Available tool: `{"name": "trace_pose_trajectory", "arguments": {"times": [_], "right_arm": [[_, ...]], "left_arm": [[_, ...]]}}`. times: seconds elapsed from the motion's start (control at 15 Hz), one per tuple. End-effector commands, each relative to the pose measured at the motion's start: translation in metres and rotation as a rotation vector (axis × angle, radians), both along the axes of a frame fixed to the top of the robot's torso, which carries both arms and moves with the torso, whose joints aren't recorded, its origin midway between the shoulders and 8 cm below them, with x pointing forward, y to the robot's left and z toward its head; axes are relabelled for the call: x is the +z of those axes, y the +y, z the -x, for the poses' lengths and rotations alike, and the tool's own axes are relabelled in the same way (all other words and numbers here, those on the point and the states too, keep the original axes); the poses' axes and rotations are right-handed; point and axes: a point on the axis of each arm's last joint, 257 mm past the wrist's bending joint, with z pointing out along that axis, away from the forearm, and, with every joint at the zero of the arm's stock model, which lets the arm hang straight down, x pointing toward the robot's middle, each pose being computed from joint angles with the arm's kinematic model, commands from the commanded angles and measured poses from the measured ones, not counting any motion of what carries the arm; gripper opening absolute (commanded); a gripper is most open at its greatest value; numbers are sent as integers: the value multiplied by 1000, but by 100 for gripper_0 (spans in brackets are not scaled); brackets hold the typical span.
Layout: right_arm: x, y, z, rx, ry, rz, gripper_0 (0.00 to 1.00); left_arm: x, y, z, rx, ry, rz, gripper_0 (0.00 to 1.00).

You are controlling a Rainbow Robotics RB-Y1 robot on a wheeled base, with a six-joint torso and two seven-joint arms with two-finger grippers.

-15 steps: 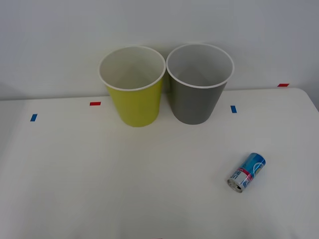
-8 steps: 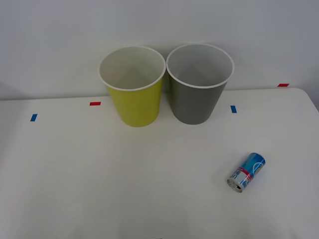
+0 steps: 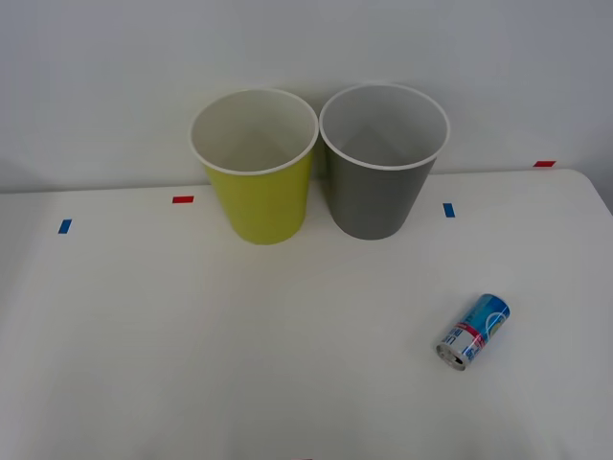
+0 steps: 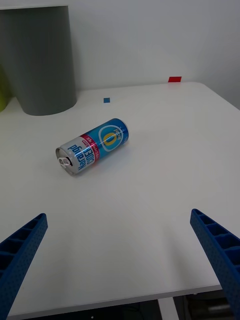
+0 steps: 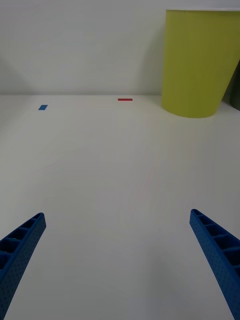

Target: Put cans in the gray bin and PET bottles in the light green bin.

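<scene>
a white bench [image 3: 239,364] spans the lower frame before a plain pale wall [image 3: 115,77]. small tape marks lie on it: blue [image 3: 64,226] at far left, red [image 3: 182,199] left of centre, blue [image 3: 448,209] right of centre, red [image 3: 544,164] at upper right.

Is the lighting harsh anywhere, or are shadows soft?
Front view: even light, a faint soft shadow under the can and beside the gray bin. Right wrist view: mild sheen on the can's silver end. Left wrist view: the light green bin is evenly lit.
</scene>
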Motion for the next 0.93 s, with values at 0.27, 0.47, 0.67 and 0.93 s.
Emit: {"name": "trace_pose_trajectory", "arguments": {"times": [0.27,0.47,0.67,0.93], "right_arm": [[0,0,0,0,0,0,100],[0,0,0,0,0,0,100],[0,0,0,0,0,0,100],[0,0,0,0,0,0,100]], "left_arm": [[0,0,0,0,0,0,100],[0,0,0,0,0,0,100],[0,0,0,0,0,0,100],[0,0,0,0,0,0,100]]}}
